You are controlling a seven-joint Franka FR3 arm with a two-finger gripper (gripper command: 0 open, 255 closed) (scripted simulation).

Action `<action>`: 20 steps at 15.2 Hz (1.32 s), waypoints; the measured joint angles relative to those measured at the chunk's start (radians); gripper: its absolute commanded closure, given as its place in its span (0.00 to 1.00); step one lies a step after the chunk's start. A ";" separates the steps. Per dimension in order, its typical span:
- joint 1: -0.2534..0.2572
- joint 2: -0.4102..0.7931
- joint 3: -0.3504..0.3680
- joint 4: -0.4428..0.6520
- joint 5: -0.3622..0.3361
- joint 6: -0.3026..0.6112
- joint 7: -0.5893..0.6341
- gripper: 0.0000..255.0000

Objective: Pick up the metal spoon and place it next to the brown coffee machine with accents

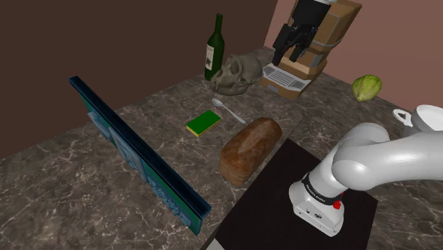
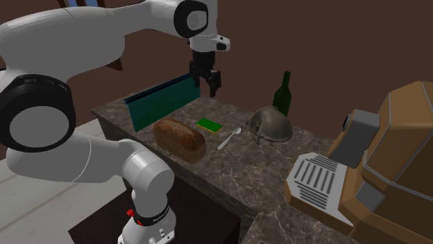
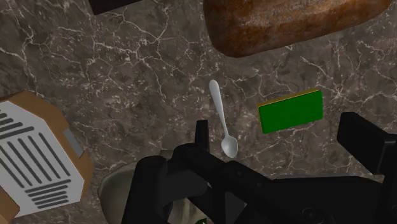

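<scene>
A dark marbled counter (image 2: 239, 177) runs along a brown wall. In the second exterior view its front edge slants down toward the right, with the white arm rising from its stand below that edge. A tall blue-green panel (image 1: 135, 153) stands on edge along the side of the counter farthest from the coffee machine, closing that side off.

Your gripper (image 2: 208, 86) hangs high above the counter. Its black fingers are spread well apart and hold nothing. In the wrist view they straddle the spoon's bowl end without touching it.

The spoon (image 3: 221, 118) is plain, pale silver-grey, slim and shiny. It lies flat on the marble near the middle of the counter. Its bowl points toward a grey domed object (image 1: 236, 74) and its handle tip points toward a brown bread loaf (image 1: 248, 150). A green sponge (image 3: 291, 110) with a yellow edge lies just beside the spoon, apart from it. A dark green bottle (image 1: 214, 48) stands upright by the wall behind the domed object.

The brown coffee machine (image 2: 388, 159) is boxy, with a grey slotted tray at its foot, and sits at the counter's other end. Bare marble lies open between the domed object and that tray, and between the spoon and the front edge. Elsewhere the spoon is ringed closely by the sponge, the loaf and the domed object.
</scene>
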 measured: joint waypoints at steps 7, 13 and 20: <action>0.009 0.041 0.029 -0.128 -0.028 0.184 -0.023 0.00; 0.011 0.144 0.056 -0.249 -0.072 0.429 -0.043 0.00; -0.010 0.336 0.084 -0.318 -0.154 0.715 -0.048 0.00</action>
